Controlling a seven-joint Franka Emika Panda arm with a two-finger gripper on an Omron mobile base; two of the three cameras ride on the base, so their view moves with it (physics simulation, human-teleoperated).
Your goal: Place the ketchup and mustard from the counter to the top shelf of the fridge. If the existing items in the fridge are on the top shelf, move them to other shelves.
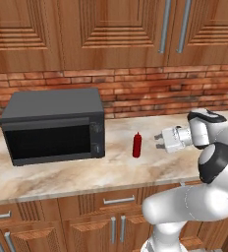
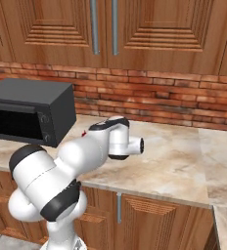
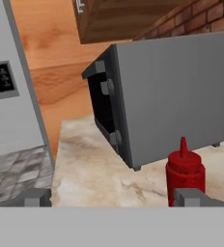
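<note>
So the ketchup (image 1: 137,144) is standing upright on the counter (image 1: 62,177) around the middle of the left base view, just right of the dark microwave (image 1: 54,125) and apart from it. The gripper (image 1: 159,139) sits right of center there, pointing sideways at the bottle with a gap between them, and its jaws are spread wide with nothing in them. In the hand view the bottle shows up lower right, right behind one fingertip (image 3: 191,197), microwave looming behind it.
</note>
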